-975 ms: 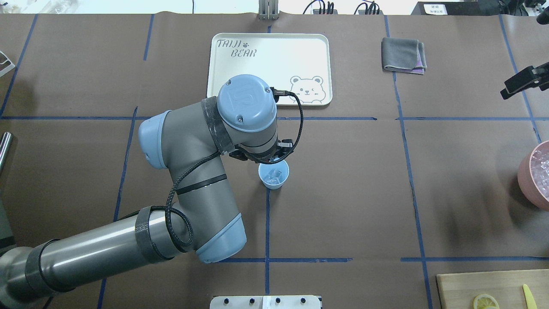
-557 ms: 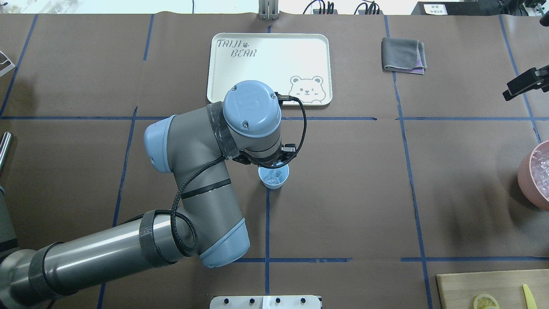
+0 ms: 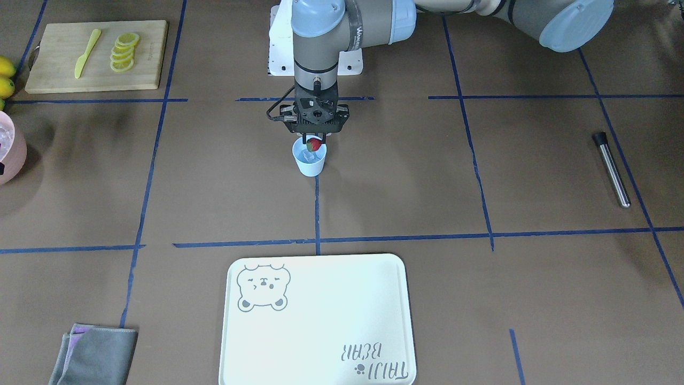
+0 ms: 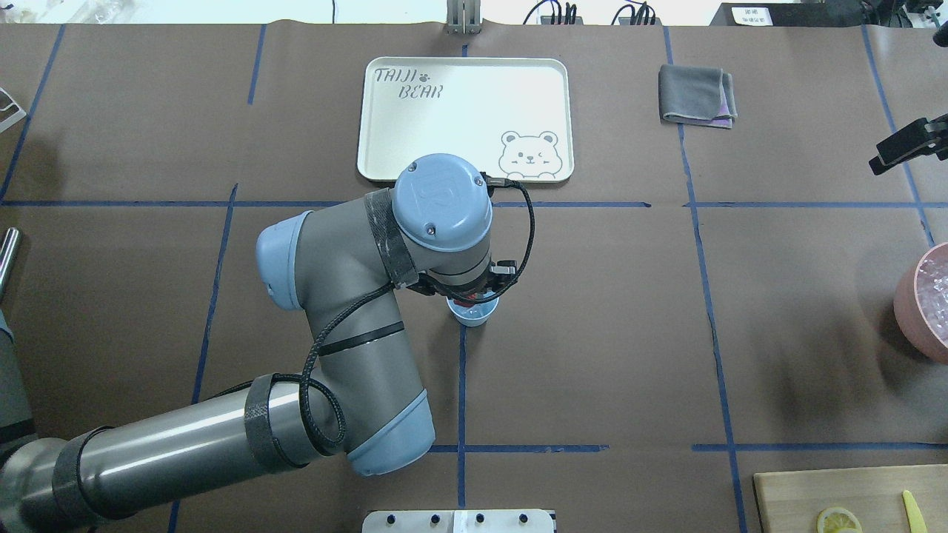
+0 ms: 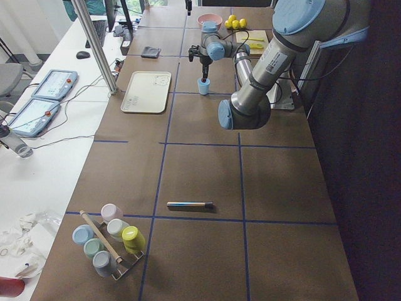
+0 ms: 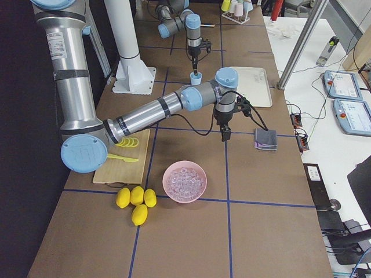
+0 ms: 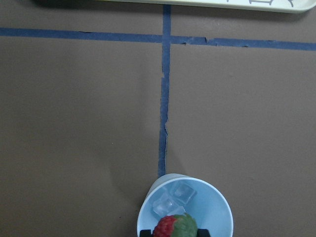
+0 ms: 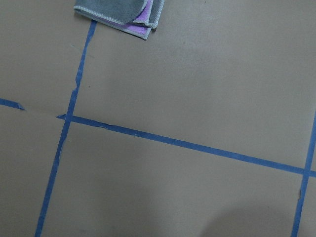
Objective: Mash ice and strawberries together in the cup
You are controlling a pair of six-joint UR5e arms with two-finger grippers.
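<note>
Step in hand: loading berry into cup [image 3: 310, 162]. Left gripper [image 3: 315, 139] pinches strawberry [image 7: 174, 228] at cup mouth, just above ice [image 7: 173, 198].
Next, by my read: you part the fingers so the berry drops in, then fetch steel muddler [image 3: 612, 168], well apart from cup.
Count: cup ×1, strawberry ×1, ice approx. 3 cubes, muddler ×1.
Right gripper [image 6: 225, 134]: far from cup; spread or pressed, can't tell.

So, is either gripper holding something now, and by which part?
The left gripper holds the strawberry over the cup, red end toward one finger, green top toward the other. The right gripper holds nothing.
</note>
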